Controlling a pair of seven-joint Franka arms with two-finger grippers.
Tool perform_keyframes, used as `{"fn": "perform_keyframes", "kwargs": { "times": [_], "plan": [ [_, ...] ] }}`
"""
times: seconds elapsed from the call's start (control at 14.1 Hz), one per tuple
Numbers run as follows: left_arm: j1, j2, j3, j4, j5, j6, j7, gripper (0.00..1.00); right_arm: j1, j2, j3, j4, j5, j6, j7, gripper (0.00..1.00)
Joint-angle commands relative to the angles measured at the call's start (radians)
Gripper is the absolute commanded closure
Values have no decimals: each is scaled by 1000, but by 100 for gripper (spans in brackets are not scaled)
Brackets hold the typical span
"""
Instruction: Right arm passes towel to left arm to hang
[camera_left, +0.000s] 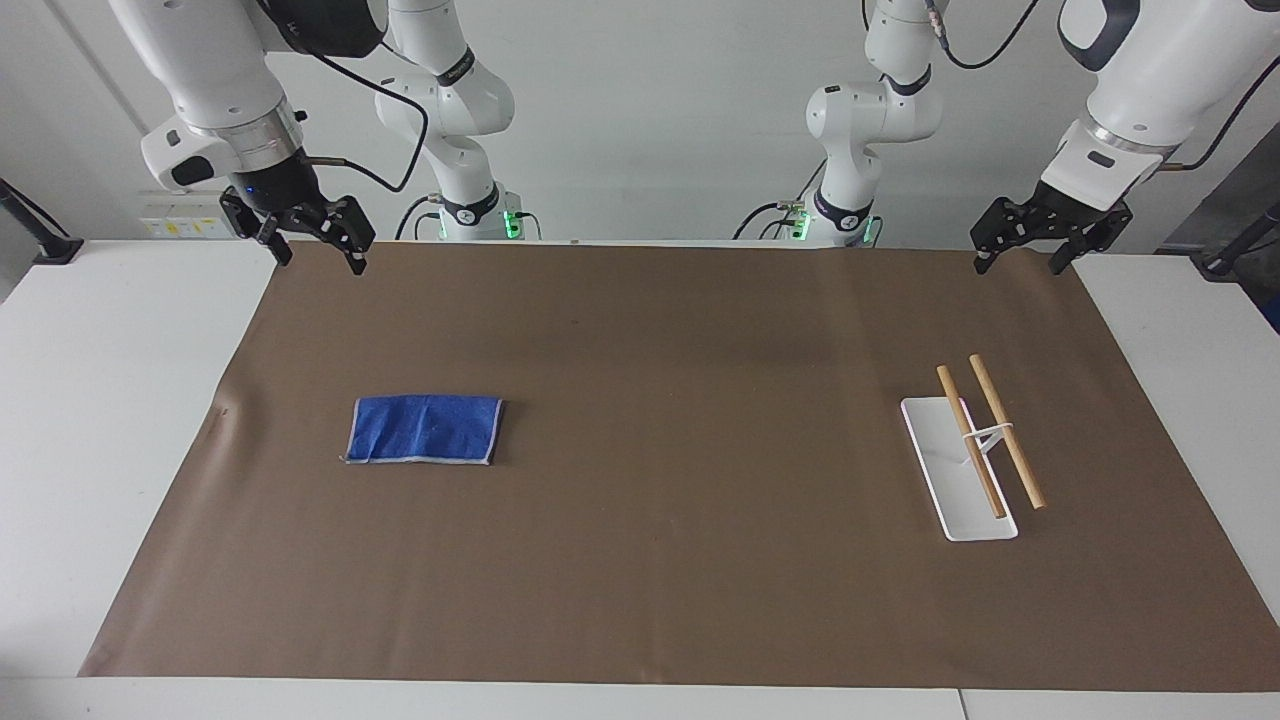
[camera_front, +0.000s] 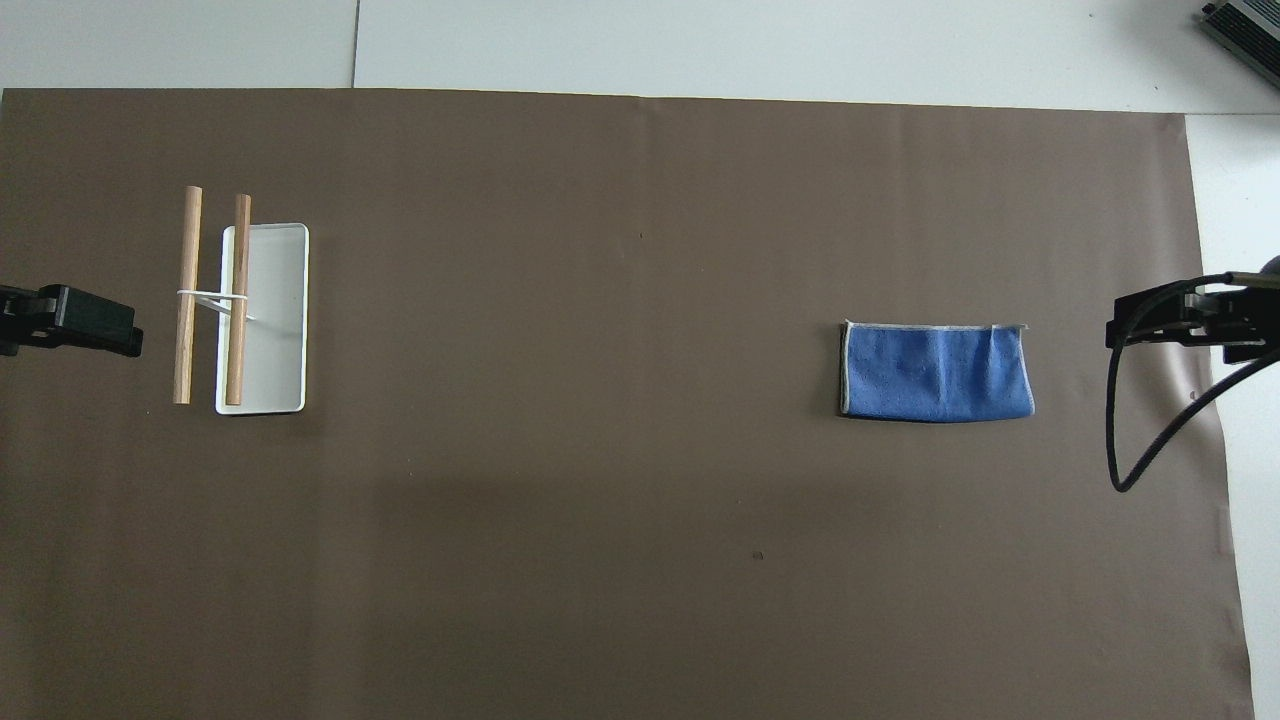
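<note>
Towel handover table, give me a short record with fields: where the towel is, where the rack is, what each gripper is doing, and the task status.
towel: blue towel lies folded flat on the brown mat, toward the right arm's end of the table
rack: white tray with two wooden rods, toward the left arm's end
right gripper: right gripper up over the middle of the mat's short edge at its own end, fingers open, holding nothing
left gripper: left gripper waits over the middle of its own end of the mat, fingers open, holding nothing
status: towel not yet picked up
</note>
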Motion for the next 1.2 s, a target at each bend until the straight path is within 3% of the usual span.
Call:
{"fn": "perform_keyframes", "kwargs": {
  "times": [0.0,0.21,0.71,1.13],
  "plan": [
    [8,-8,-3,-8,0,-2,11,0,11,-21,8,-109,-13,105,2,0],
    [8,-8,-3,-8,-2,-1,11,0,21,-11,11,-237,-4,275,0,0],
    [8,-8,-3,-8,-2,-1,11,0,39,109,13,-443,2,634,-9,0],
    [8,-8,-3,-8,0,-1,11,0,28,233,13,-538,5,895,-96,0]
  ]
}}
